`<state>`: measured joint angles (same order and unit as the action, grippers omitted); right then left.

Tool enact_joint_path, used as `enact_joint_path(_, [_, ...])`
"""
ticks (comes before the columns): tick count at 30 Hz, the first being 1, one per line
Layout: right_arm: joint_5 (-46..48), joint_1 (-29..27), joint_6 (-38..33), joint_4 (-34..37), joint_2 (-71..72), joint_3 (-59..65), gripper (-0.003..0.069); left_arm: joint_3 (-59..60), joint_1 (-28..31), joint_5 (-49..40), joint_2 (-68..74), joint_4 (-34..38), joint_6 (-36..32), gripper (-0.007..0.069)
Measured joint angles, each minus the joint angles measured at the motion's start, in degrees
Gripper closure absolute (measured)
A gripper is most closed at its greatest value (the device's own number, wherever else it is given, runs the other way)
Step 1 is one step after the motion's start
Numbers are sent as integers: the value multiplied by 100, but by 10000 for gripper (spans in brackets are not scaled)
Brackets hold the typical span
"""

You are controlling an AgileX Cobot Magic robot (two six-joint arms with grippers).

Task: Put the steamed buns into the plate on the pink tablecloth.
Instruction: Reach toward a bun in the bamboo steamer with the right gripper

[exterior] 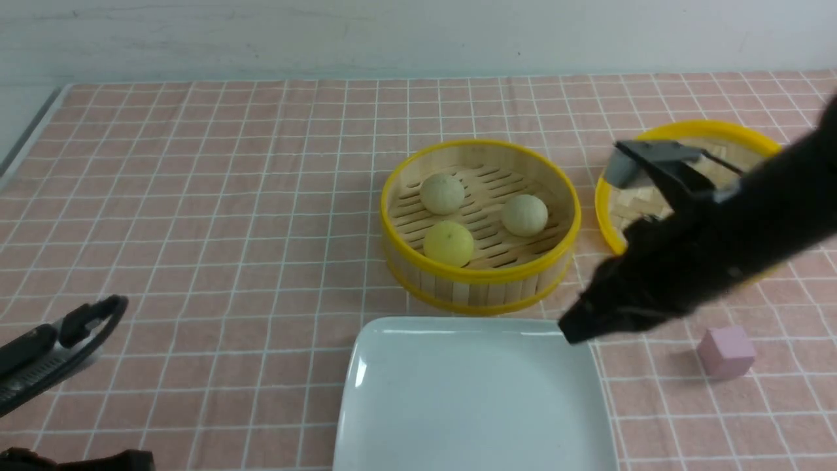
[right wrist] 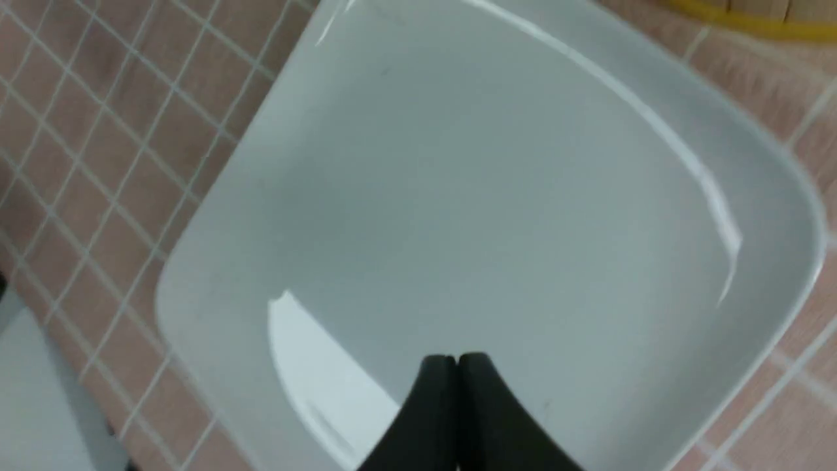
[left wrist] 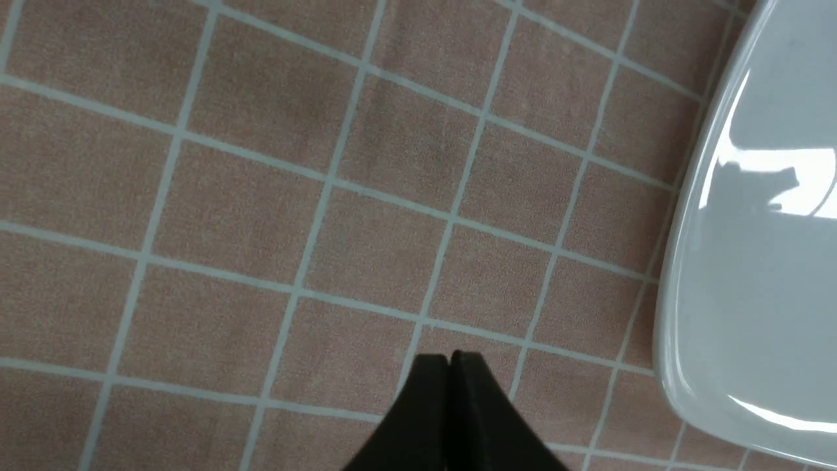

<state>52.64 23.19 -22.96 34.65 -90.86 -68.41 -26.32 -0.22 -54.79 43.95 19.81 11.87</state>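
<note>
**Both tools empty, buns not yet fetched**

On the pink tablecloth (exterior: pixel 196 196) the plate (exterior: pixel 471 325) sits bare at near centre. The right gripper (right wrist: pixel 456 361), hanging over its far right corner with jaws pressed together on nothing, could knock it. The steamer (exterior: pixel 480 282) just beyond has a tall wall that a low reach might clip. The steamed buns (exterior: pixel 442 193), all three inside it, are round and may roll or squash. The left gripper (left wrist: pixel 450 360), also closed and empty, hangs over cloth left of the plate.

The right arm (exterior: pixel 719 248) hides much of the lid (exterior: pixel 706 127) at far right. The plate's near edge is cut off.
</note>
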Motion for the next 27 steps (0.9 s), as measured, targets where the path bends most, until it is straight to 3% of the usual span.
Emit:
enact_joint_path(5, [-224,36,682,-1030,-958,-1271,575,-11,0,21,0,-6,0,606])
enact_joint_path(6, [-352,36,1065,-1584,-1402,-1831,518,-11,0,33,0,-6,0,603])
enact_joint_path(9, [-485,36,1358,-2052,-1763,-2253,456,-11,0,33,0,-6,0,601])
enact_joint_path(11, [-854,36,1722,-2659,-2244,-2700,359,-11,0,33,0,-11,0,599])
enact_joint_path(17, [-1691,36,1896,-3134,-2868,-2904,282,-11,0,33,0,-11,0,592])
enact_joint_path(21, [-1863,36,1974,-3192,-3097,-2904,293,-11,0,34,0,-11,0,589])
enact_joint_path(24, [-1949,36,2000,-3222,-3244,-2910,360,-11,0,39,0,-11,0,584])
enact_joint_path(27, [-1937,36,2000,-3238,-3219,-2923,526,-11,0,56,0,-11,0,579])
